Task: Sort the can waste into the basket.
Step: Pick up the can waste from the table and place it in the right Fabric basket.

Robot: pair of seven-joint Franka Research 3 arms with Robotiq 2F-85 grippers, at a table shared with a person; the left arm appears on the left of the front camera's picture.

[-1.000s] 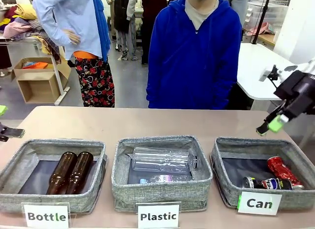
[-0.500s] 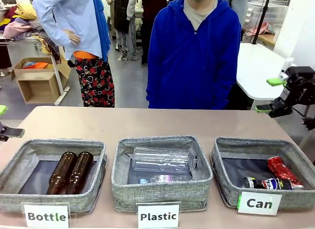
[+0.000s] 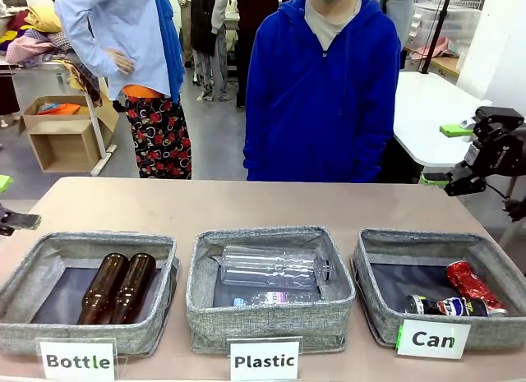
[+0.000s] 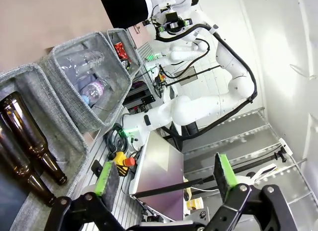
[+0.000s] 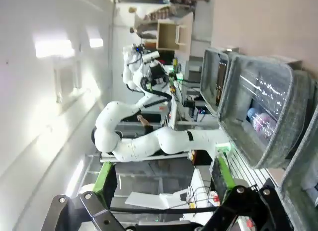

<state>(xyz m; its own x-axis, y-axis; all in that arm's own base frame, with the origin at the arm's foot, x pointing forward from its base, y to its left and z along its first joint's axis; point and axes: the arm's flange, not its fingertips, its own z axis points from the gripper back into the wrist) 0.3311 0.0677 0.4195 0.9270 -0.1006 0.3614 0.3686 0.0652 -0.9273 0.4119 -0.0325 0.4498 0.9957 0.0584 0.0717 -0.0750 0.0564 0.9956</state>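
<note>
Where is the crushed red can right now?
In the front view the crushed red can lies inside the Can basket at the table's right end, just behind the dark blue can.

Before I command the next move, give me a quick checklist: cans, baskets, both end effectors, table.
1. Both cans in the Can basket: crushed red can and black-blue can lie on its floor. Ok.
2. No can in the wrong basket: Plastic basket holds clear plastic bottles, Bottle basket holds brown glass bottles. Ok.
3. Right end effector open, nothing between its fingers, raised beyond the Can basket. Ok.
4. Left end effector open, holding nothing. Ok.
5. Stray cans on the table: none seen. Ok.
</note>
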